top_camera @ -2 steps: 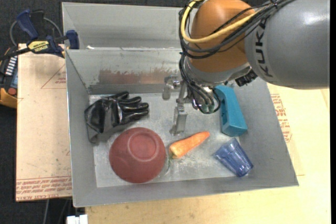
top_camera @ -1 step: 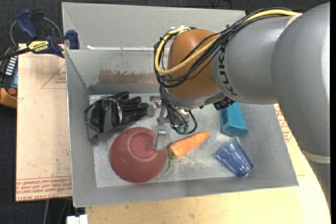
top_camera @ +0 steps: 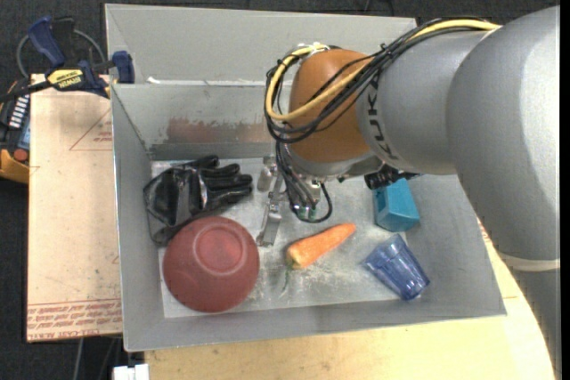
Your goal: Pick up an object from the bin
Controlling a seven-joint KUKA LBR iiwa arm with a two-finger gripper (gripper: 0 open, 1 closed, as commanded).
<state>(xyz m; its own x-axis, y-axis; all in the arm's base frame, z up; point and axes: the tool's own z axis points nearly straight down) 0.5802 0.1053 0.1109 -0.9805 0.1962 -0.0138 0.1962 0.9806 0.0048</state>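
At the left of the bin (top_camera: 134,156) lie a black glove (top_camera: 191,187) and, below it, a red bowl (top_camera: 212,264). At centre the gripper (top_camera: 287,216) points downward, just left of an orange carrot (top_camera: 321,245). At right are a teal block (top_camera: 396,205) and a blue cup (top_camera: 396,270); the arm (top_camera: 463,102) enters above them.

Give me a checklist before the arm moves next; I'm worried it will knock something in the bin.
1. Gripper down inside the bin: ok.
2. Carrot lies free, apart from red bowl and blue cup: ok.
3. Gripper clear of the carrot's near end: cannot tell.
4. Gripper holding anything: cannot tell.
5. Teal block clear of the arm: cannot tell, partly hidden under it.
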